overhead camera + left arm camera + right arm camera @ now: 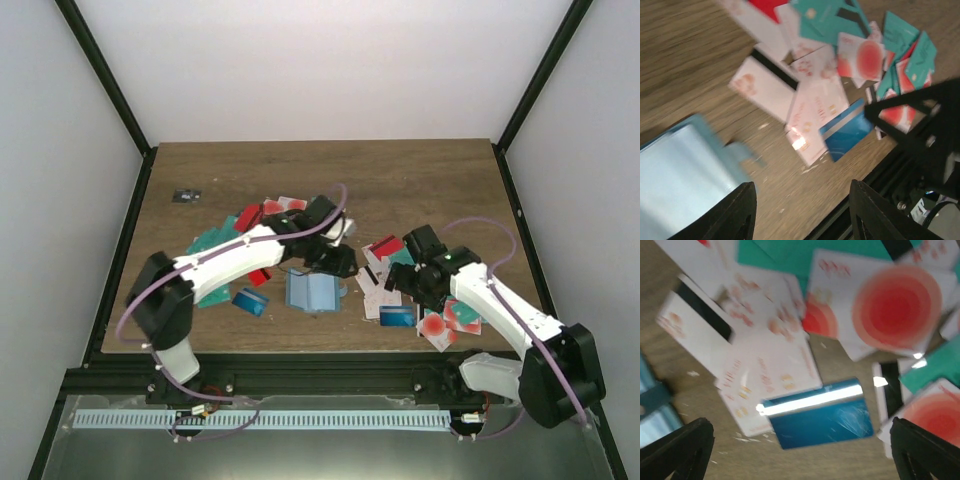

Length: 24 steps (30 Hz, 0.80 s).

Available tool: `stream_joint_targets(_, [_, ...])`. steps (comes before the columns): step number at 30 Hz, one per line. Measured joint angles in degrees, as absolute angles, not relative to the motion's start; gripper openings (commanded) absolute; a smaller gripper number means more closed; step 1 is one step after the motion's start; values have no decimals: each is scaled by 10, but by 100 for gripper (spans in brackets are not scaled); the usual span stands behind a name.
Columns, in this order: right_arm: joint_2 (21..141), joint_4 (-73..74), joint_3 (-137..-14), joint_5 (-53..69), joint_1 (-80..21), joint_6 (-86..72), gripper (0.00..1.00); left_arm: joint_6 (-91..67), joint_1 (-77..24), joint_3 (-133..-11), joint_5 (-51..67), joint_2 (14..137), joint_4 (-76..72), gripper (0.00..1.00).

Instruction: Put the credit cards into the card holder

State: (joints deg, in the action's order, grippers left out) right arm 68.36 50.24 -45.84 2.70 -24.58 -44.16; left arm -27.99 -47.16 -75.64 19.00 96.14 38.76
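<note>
The card holder (313,292) lies open on the wooden table, its pale blue inside facing up; it also fills the lower left of the left wrist view (680,180). My left gripper (336,264) hovers just right of it, open (802,215), with only bare wood between its fingers. My right gripper (402,286) hangs open (802,455) above a glossy blue credit card (820,415) with a shiny stripe, lying flat on the table (397,317). White credit cards with red circles (895,305) and teal ones (830,15) are scattered around it.
More cards, teal and red, are heaped behind the left arm (222,240), and another blue card (250,300) lies left of the holder. A small dark object (185,196) sits at the far left. The table's front edge and black rail (300,360) are close.
</note>
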Motion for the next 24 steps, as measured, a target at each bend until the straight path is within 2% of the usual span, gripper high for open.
stream_joint_targets(8, [656, 594, -401, 3, -245, -580, 100, -248, -531, -874, 234, 1110, 364, 53])
stream_joint_targets(16, [621, 628, -384, -37, -235, -688, 100, -244, -547, -874, 245, 1139, 355, 53])
stream_joint_targets(20, [633, 624, -373, -52, -160, -703, 99, -249, -546, -837, 245, 1128, 340, 53])
stream_joint_targets(24, [641, 605, -373, -56, -50, -692, 91, -255, -546, -797, 243, 1114, 330, 53])
